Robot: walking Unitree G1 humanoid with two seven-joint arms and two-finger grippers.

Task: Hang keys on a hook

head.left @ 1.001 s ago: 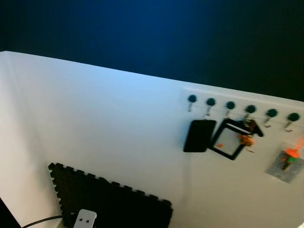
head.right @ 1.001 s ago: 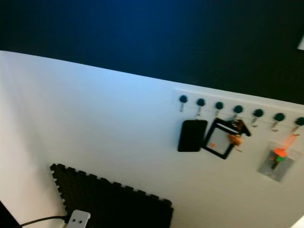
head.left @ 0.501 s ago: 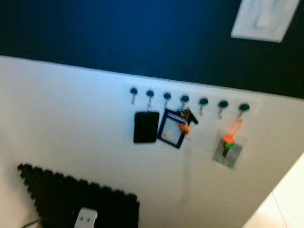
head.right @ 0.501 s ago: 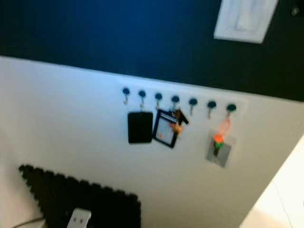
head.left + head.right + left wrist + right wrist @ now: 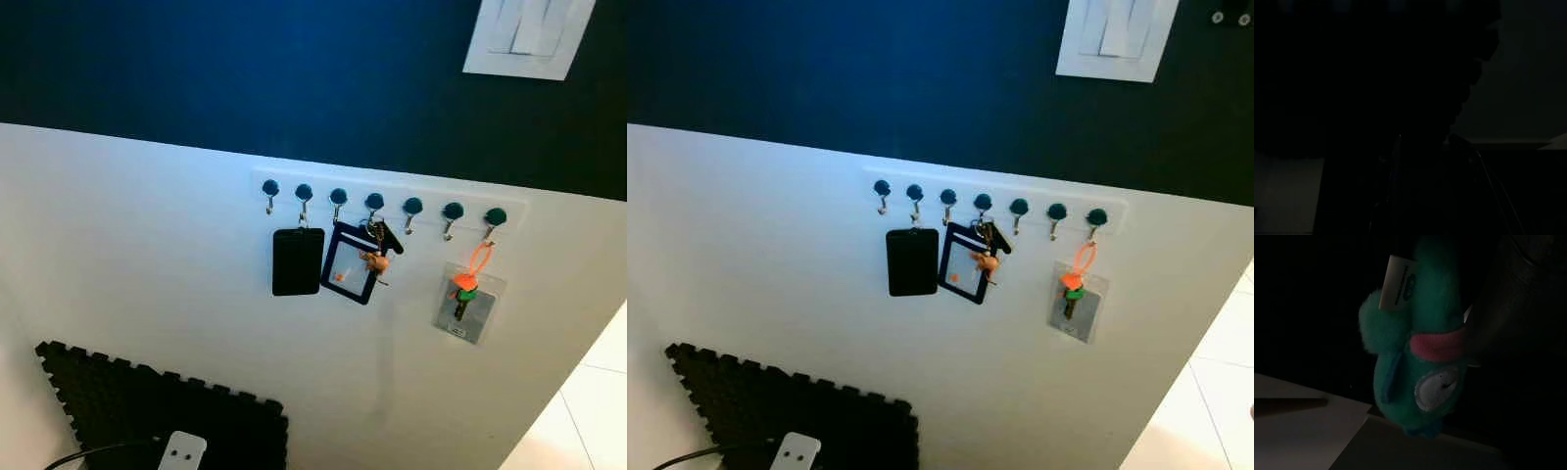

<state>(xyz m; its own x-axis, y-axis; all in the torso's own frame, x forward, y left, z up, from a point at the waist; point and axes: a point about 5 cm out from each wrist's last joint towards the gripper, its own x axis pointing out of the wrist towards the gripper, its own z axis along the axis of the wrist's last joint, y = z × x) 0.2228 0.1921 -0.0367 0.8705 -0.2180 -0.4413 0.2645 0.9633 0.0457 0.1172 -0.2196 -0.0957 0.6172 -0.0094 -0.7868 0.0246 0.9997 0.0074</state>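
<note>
We've turned so the hook rail sits centred, ready to approach; right gripper's grip on teal plush keychain can't be told.

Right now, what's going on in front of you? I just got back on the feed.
The head camera faces a white wall panel with a rail of seven hooks. A black card holder, a framed badge with keys beside it and a clear pouch on an orange loop already hang there; the leftmost hook and two further right are free. In the dim right wrist view, a teal plush keychain dangles close to the right tool. Nothing is being hung yet.
</note>
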